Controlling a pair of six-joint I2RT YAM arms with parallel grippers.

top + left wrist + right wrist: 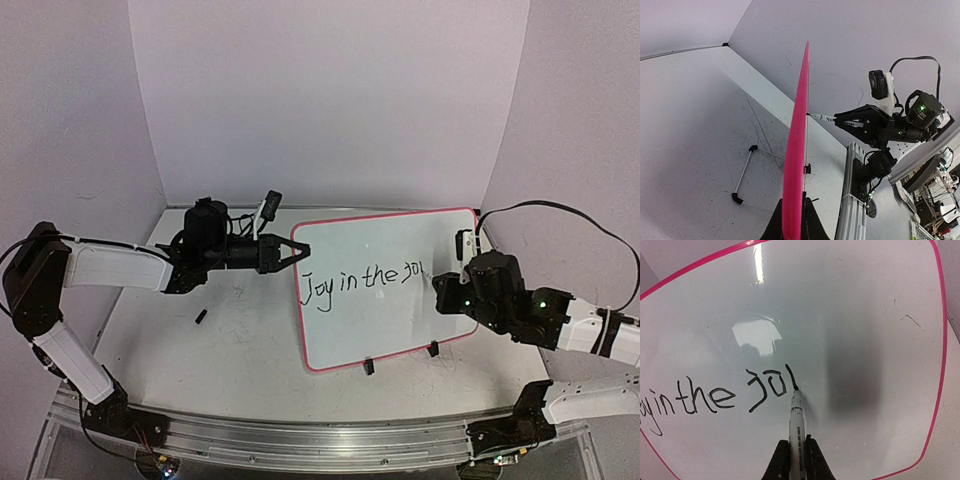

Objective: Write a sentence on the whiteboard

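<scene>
From above and behind the arms, a whiteboard (380, 320) with a thin pink-red border sits right of centre on the pale table (150, 340), its written face turned toward the camera. Two black clips (368, 366) show on its near long edge. Handwritten black letters across the middle read "Joy in the jo", followed by one upright stroke. The left arm reaches in from the left, and the left end effector (297, 252) is clenched on the board's left edge. The right arm reaches in from the right, and the right end effector (442, 283) is against the board's right half, at the end of the writing. A small black object (200, 317) lies on the table left of the board, apart from it. From the left wrist, the board is seen edge-on as a narrow pink strip, pinched between the two dark fingers at the bottom of the picture. Across from it, the right end effector points a marker at the board's face, with the tip touching it. From the right wrist, the two fingers are clamped around a white marker (796, 425) with black print on its barrel. Its black tip rests on the board at the foot of the last stroke, just right of "jo". Glare and a soft grey shadow cross the glossy white surface.
</scene>
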